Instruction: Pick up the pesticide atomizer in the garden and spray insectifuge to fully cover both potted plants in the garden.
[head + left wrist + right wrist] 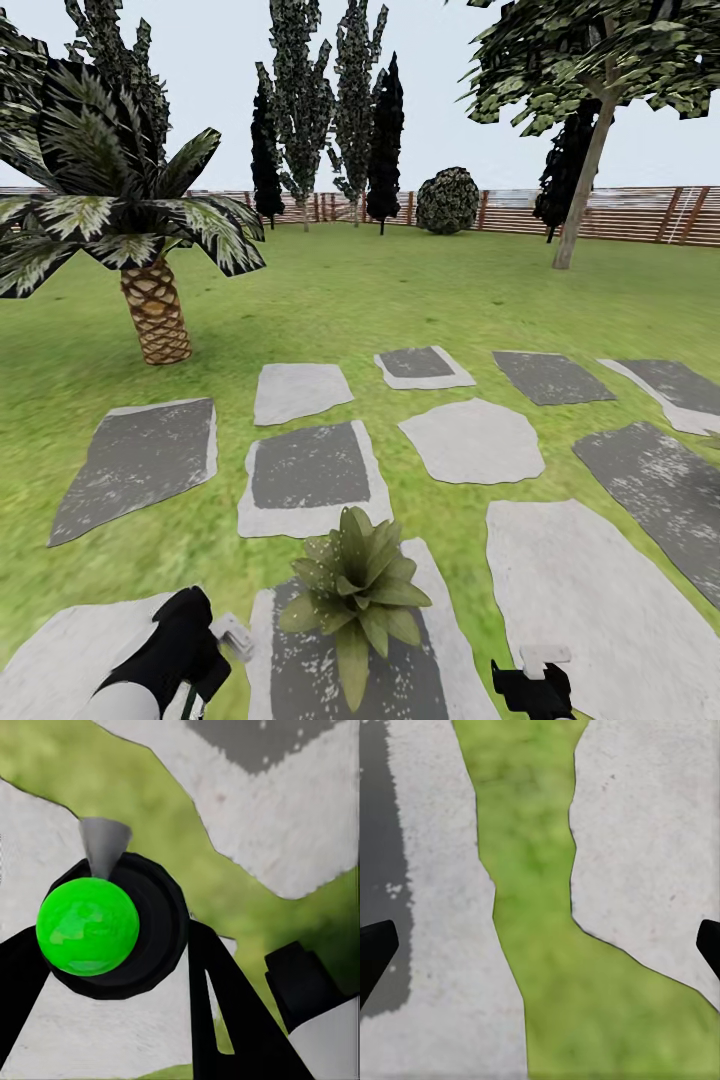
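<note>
In the head view, one potted plant (355, 590) is standing on a stepping stone (300, 655) just ahead, the left hand (205, 650) beside it. In the left wrist view, the pesticide atomizer (105, 926) is being pinched. In the right wrist view, the right hand (540, 952) is being held spread over grass. Spraying seems the step in hand; next, the nozzle should be aimed at the leaves.

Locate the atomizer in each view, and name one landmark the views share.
Head: atomizer at the bottom left, its whitish head poking from the left gripper.
Left wrist: centre left, a green body in a dark ring between the fingers.
Right wrist: grass between stones.
Shared landmark: pale stepping stones edged by grass.
</note>
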You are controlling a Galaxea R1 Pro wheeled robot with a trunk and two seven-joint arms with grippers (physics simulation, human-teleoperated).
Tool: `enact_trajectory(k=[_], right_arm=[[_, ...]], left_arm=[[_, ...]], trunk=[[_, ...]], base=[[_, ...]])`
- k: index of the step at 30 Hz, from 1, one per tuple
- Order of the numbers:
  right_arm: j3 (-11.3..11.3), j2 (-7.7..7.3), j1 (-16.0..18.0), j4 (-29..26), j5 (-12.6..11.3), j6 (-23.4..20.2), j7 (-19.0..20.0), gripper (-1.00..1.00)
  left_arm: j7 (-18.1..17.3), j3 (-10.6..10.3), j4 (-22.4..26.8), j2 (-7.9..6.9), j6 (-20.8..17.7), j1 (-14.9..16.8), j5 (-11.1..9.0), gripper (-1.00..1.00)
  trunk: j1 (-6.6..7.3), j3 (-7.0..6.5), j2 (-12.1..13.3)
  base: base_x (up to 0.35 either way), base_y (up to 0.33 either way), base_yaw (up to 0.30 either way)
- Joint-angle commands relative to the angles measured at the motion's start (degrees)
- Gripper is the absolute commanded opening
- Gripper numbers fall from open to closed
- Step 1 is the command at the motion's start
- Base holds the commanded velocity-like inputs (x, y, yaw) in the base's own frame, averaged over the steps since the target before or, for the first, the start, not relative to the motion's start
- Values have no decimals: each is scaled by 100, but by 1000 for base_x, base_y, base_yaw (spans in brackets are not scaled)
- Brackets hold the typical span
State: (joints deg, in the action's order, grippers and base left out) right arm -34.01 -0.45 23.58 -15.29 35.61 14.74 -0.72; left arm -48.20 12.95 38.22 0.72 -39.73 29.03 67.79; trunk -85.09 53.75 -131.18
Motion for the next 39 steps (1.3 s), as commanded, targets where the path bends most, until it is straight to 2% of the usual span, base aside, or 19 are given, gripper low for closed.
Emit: enact_trajectory(k=[1,3,5,9,18,25,32,39], right_arm=[[-44,1,6,9,60,29,-7,100],[-44,1,6,9,60,29,-7,100],[-44,1,6,7,60,29,-7,100],[-44,-6,6,9,66,29,-7,100],[-44,-8,6,5,63,22,1,100],[-44,-8,6,0,60,28,-7,100],[-44,-8,6,0,60,29,-7,100],[-44,-8,6,0,60,29,-7,100]], left_arm=[[-41,-41,37,33,-18,8,55,-100],[-73,-182,267,66,-33,48,25,-100],[-79,-237,441,68,-26,137,42,-100],[-73,-373,463,53,-20,102,57,-100],[-59,-394,434,17,-60,110,83,-100],[-51,-382,469,11,-69,103,77,-100],[-36,-401,470,49,-87,102,76,-100],[-23,-382,468,47,-113,98,74,-100]], trunk=[[1,5,-2],[1,5,-2],[1,5,-2],[1,5,-2],[1,5,-2],[1,5,-2],[1,5,-2],[1,5,-2]], base=[[0,0,0],[0,0,0],[0,0,0],[0,0,0],[0,-12,0],[0,-247,11],[-23,-270,170],[-215,-210,217]])
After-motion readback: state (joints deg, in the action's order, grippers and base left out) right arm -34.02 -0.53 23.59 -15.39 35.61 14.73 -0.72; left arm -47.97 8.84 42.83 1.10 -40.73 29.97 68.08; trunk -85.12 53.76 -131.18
